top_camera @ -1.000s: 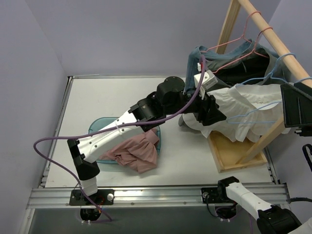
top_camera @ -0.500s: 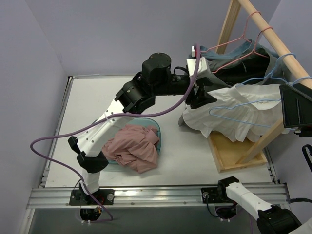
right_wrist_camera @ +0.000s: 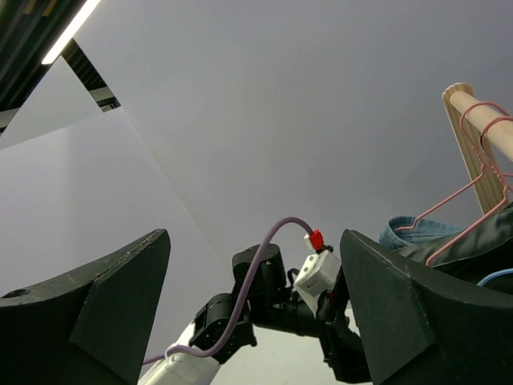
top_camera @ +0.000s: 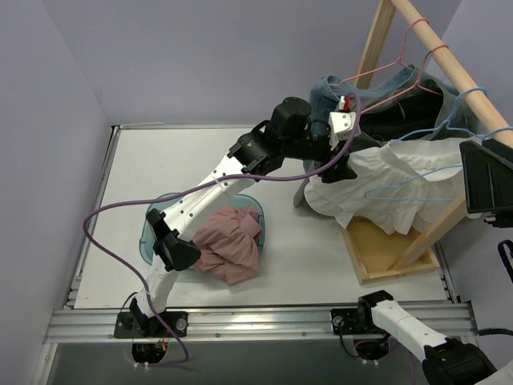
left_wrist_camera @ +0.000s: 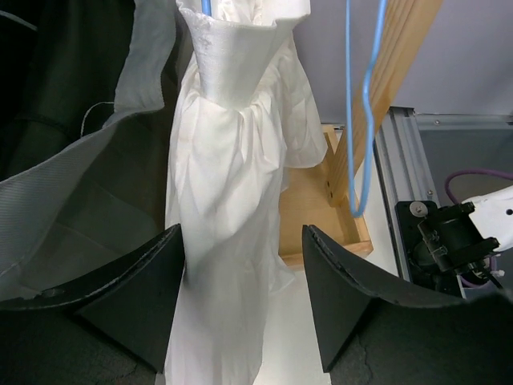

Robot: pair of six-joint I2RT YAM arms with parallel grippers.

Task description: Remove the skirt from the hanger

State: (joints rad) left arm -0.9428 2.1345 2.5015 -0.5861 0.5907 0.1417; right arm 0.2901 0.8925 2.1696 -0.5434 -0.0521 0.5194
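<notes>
Waistband cloth, not wire, is what the spread left claw (left_wrist_camera: pixel 242 233) should pinch: the white skirt (left_wrist_camera: pixel 232 160) hangs just ahead of it on the blue hanger (top_camera: pixel 370 193) at the wooden rack (left_wrist_camera: pixel 397 56). Pull downward and off. Right claw (right_wrist_camera: pixel 255 234) gapes, empty.

Soft matt white cloth skirt (left_wrist_camera: pixel 232 200); smooth wooden rack (top_camera: pixel 376 40).

Top view: fingertips of left gripper (left_wrist_camera: pixel 240 233) were in front of white skirt (top_camera: pixel 385 184). Right arm (top_camera: pixel 401 321) cut by bottom edge. Black block (top_camera: pixel 487 172) cut by right edge, identity unclear. Left wrist view: blue hanger (left_wrist_camera: pixel 348 96) hook and skirt hem ran off frame. Teal tray (top_camera: pixel 150 233) half buried under pink cloth (top_camera: pixel 232 245).
</notes>
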